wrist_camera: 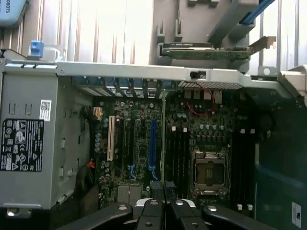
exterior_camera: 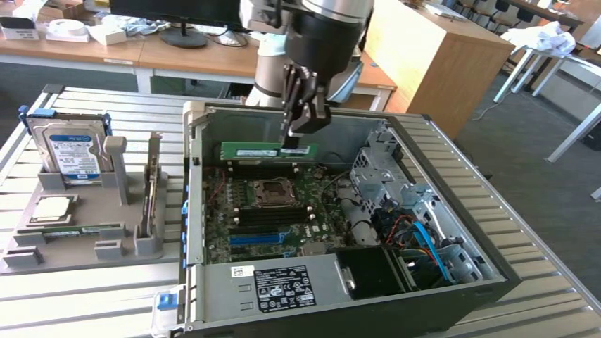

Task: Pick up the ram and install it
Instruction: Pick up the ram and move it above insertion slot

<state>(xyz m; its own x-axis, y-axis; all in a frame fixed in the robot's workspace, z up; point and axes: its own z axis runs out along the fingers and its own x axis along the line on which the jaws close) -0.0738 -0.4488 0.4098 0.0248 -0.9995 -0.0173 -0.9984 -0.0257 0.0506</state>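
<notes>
The ram (exterior_camera: 255, 150) looked light and stiff but fragile, best pinched by its flat faces and kept off the contact edge. The pincer (exterior_camera: 295, 146) was closed on it that way, towards its end on the exterior view's right. The arm pointed straight down, with the stick level above the motherboard (exterior_camera: 272, 211), towards the far side of the open computer case (exterior_camera: 362, 130).
</notes>
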